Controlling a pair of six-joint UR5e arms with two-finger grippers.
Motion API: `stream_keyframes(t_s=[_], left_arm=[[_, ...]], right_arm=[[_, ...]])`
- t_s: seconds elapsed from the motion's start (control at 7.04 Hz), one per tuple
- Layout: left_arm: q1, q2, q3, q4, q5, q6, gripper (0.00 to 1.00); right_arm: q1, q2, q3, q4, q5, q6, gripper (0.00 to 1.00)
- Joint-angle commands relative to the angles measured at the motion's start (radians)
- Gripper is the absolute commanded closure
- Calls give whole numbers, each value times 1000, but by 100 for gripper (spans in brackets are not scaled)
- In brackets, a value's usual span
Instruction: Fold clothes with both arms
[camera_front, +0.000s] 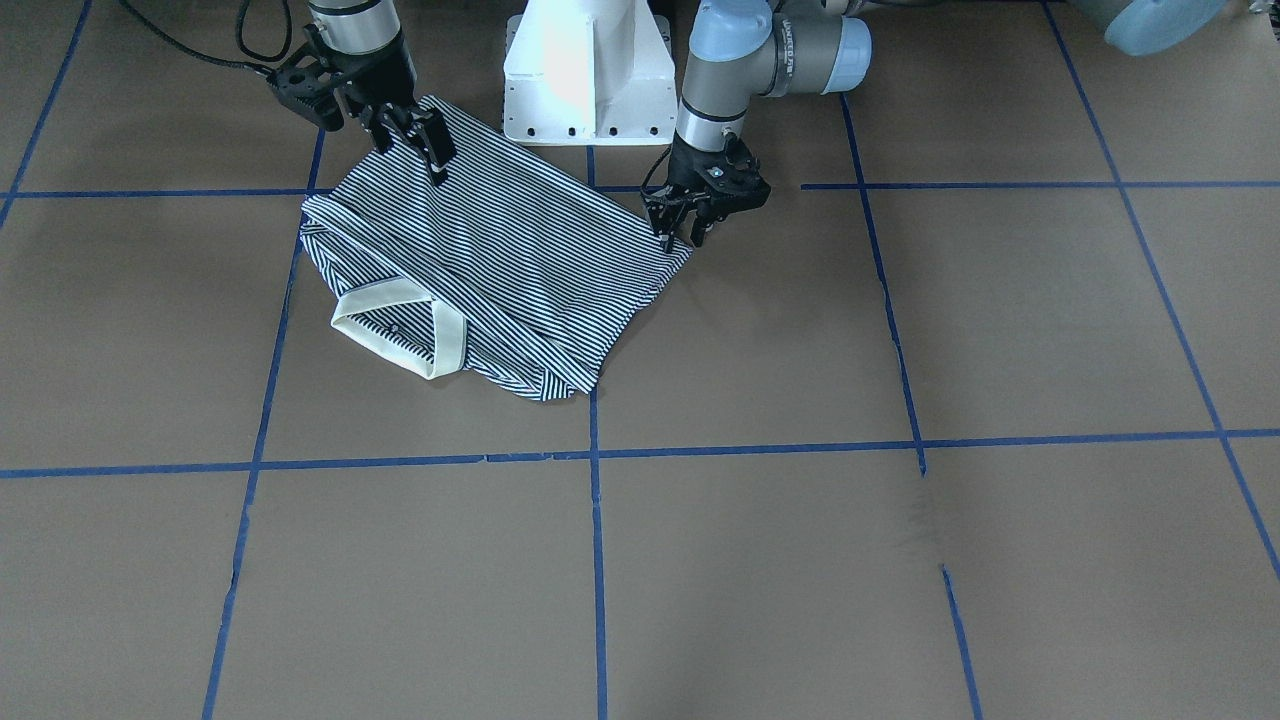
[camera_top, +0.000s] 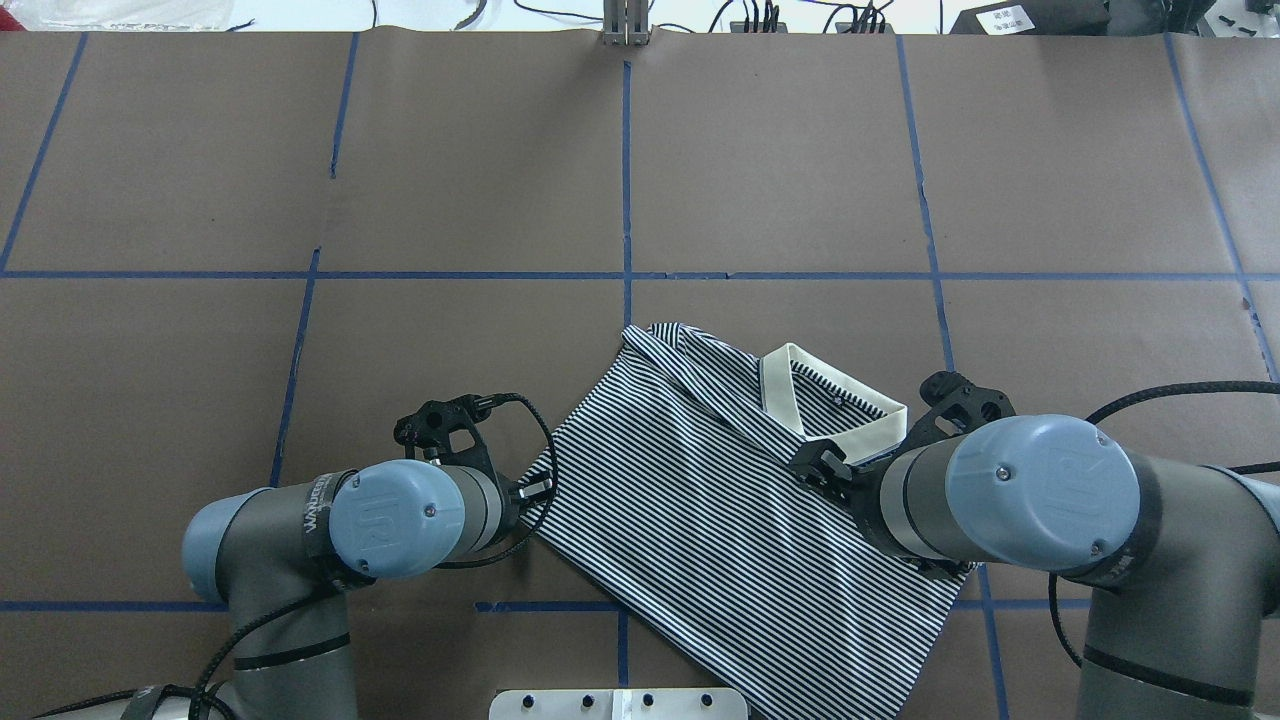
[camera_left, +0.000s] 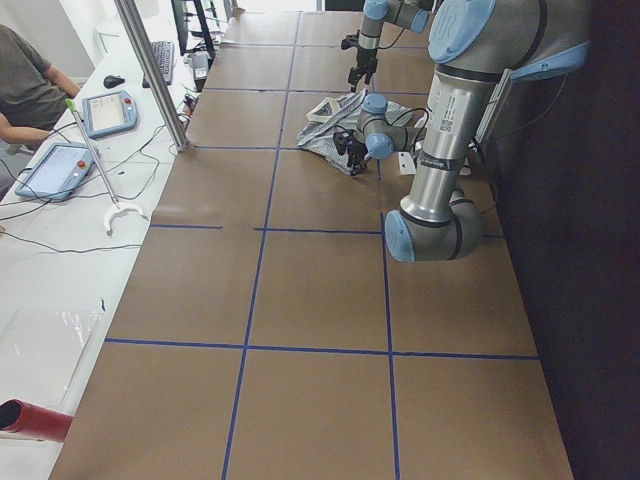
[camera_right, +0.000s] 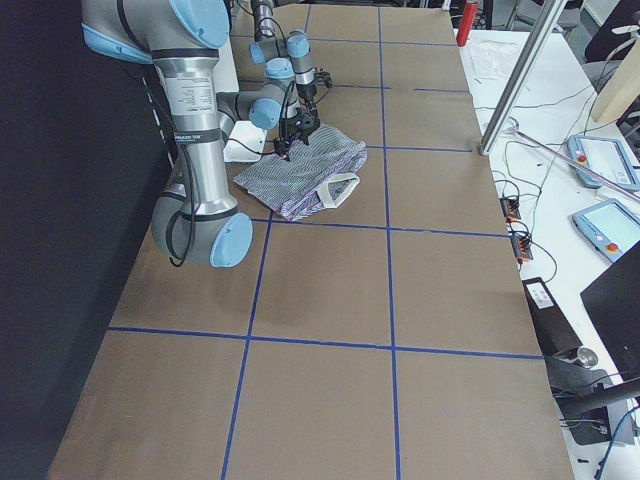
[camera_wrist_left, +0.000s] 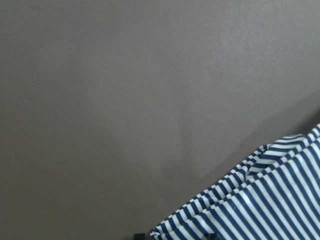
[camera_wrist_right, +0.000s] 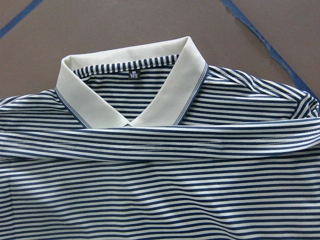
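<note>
**While both arms bend low: one polo shirt, folded**

Arms, two: left arm and right arm, wrists turned downward. Left gripper: fingers narrow at the shirt's corner; grip cannot be told. Right gripper: fingers seemingly parted, over the shirt near the collar. Shirt lies between both grippers; collar, one, beyond the right gripper.

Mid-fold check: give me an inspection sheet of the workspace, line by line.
Surface: brown paper-covered table with blue tape grid.
Job's things: striped polo shirt lies partly folded, cream collar toward the operators' side.
Clutter: nothing seen on the table.
Grippers: left hand at the shirt's corner, fingers apart; right hand over the shirt near the collar, open.
Cables: black cable loops at the left wrist, close to the shirt; second cable trails from the right arm.
Surroundings: white pedestal; seated person and pendants at the side bench.
</note>
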Motion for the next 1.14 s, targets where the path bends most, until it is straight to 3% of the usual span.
stream_keyframes(t_s=[0.0,0.14,0.43,0.71,0.99], left_arm=[[0,3,2,0,3,1,64],[0,5,2,0,5,1,71],[1,10,-2,8,5,1,100],[-6,3,-27,92,7,4,100],[-101,-4,-47,98,3,129,100]], right_arm=[[1,0,0,0,0,1,0],[1,0,0,0,0,1,0],[2,0,0,-2,0,1,0],[2,6,3,-12,0,1,0],[14,7,6,-12,2,1,0]])
